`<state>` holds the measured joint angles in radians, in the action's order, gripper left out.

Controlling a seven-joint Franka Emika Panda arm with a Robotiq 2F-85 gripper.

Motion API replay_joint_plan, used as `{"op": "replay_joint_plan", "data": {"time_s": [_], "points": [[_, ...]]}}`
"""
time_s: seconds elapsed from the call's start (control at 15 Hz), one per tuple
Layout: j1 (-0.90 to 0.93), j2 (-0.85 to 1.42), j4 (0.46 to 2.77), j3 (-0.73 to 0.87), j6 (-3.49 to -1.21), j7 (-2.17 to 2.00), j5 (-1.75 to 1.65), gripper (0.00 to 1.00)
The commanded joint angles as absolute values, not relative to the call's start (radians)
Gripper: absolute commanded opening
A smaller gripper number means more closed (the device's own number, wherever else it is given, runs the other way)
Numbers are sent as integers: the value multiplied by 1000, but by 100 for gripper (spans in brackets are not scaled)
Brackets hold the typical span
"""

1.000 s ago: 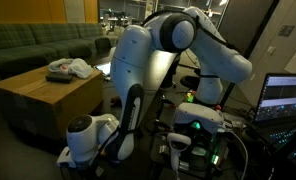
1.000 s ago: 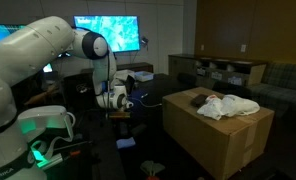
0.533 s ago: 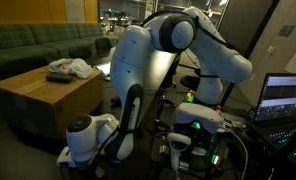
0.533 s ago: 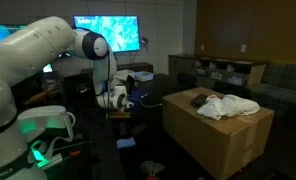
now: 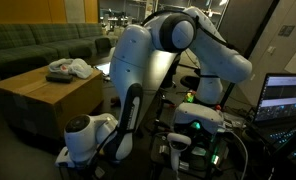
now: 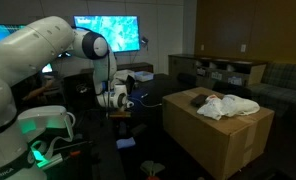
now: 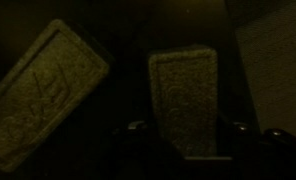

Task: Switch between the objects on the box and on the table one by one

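In the wrist view your tool stands directly over a brownish rectangular piece that lies flat on the dark worktop. The piece is between the two jaws. Its long axis runs straight up the picture, away from the wrist, and the jaws stand one at each long side, close to its nearer end. So the grip goes across the short width, and I judge that no turn of the wrist is needed. The jaws look about half way in, but the picture is too dark to tell if they already press on the piece.

A second brownish piece lies to the left, apart from the first one, with its long axis tilted from lower left to upper right. Take care that the left jaw does not catch it.

Only the wrist view shows these two pieces clearly. In the first exterior view you cannot see them: the arm or darkness hides them. An exterior view also shows the box, well apart from the tool, with the white cloth and a dark piece on its top, so the carry to the box top will be sideways and upward
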<state>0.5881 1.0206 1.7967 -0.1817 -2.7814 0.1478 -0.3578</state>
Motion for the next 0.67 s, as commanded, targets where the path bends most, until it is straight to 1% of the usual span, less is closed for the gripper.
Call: {"op": "replay_joint_plan", "data": {"time_s": [0.0,0.6], "points": [[579,970,1812,-195,-2711,159,-349,33],[589,792,1890,-182,-2552,92,-357,33]]}}
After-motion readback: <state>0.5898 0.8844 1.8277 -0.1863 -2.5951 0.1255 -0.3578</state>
